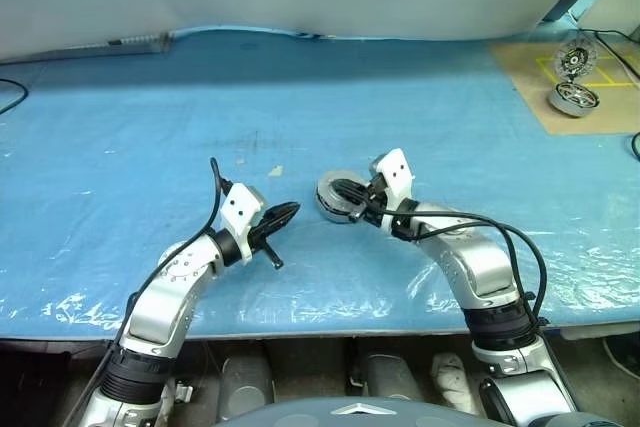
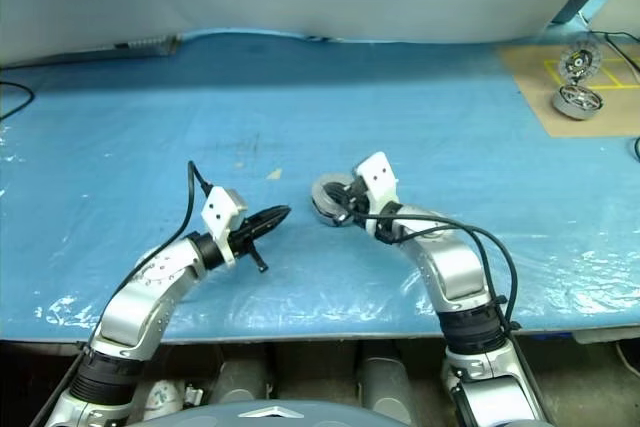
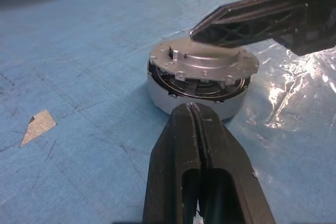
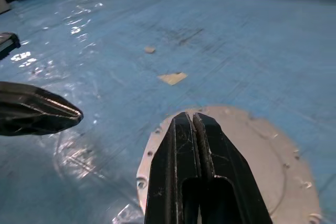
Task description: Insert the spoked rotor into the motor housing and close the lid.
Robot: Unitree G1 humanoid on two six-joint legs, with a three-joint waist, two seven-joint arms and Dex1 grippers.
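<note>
Left wrist view: motor housing (image 3: 202,90) on blue surface (image 3: 79,51), lid (image 3: 205,59) down; left pincer (image 3: 193,109) and right pincer (image 3: 197,32) both pressed together, empty.

We see bare blue table (image 1: 150,117) all around the housing (image 1: 335,209). The right gripper (image 3: 195,31) lies over its lid (image 3: 207,61); the left gripper (image 1: 287,211) blocks the near-left side. Two silver units (image 1: 574,97) stand close together, far right.
</note>
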